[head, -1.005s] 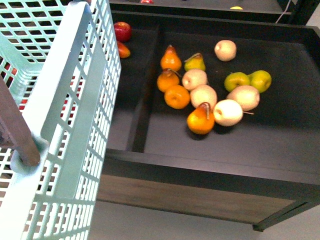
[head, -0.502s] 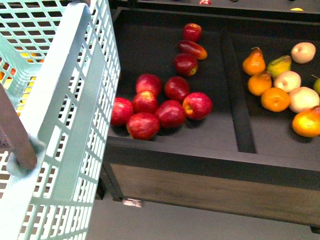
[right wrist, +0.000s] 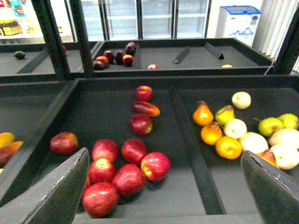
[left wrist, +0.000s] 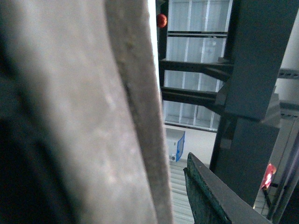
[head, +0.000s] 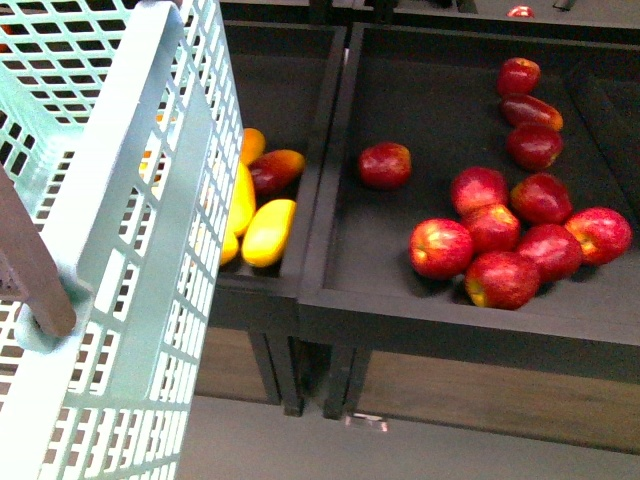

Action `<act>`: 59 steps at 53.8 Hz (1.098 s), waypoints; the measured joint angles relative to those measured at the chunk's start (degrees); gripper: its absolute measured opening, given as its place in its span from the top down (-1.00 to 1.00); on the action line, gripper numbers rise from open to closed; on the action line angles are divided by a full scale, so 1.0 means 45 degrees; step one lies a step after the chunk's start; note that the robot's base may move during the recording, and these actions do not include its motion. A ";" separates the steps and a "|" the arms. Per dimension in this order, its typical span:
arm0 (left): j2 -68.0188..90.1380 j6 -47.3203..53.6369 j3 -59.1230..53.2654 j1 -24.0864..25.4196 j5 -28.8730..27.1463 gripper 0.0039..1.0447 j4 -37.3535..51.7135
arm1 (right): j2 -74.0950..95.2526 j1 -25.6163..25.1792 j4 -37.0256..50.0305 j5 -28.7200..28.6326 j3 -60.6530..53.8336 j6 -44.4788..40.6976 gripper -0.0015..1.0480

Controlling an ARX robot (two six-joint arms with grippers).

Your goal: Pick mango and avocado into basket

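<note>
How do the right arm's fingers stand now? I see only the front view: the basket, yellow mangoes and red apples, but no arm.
Observer: In the right wrist view, the fingers of the right gripper stand wide apart, with nothing between them.
Operator: Is there anything green somewhere? I find none here.
Observer: A small dark green fruit lies on another shelf beyond the apple tray. It is too small to be sure that it is the avocado.
Operator: And the left side?
Observer: I cannot tell. A brownish surface close to the left wrist camera fills most of that view, and only one dark finger shows beside it.
</note>
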 joint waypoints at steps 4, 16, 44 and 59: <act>0.0000 0.0015 0.0000 0.0000 -0.0073 0.46 0.0000 | 0.0000 0.0000 0.0005 0.0015 0.0000 -0.0005 -0.83; 0.0010 0.0005 0.0005 0.0005 -0.0005 0.46 0.0000 | 0.0010 0.0000 -0.0005 -0.0019 0.0000 -0.0005 -0.83; 0.0005 0.0019 0.0005 0.0005 -0.0024 0.46 0.0000 | -0.0010 0.0000 0.0000 0.0029 0.0000 -0.0005 -0.83; 0.0005 0.0015 0.0005 0.0010 -0.0039 0.46 0.0000 | -0.0015 0.0000 0.0000 -0.0015 0.0000 -0.0010 -0.83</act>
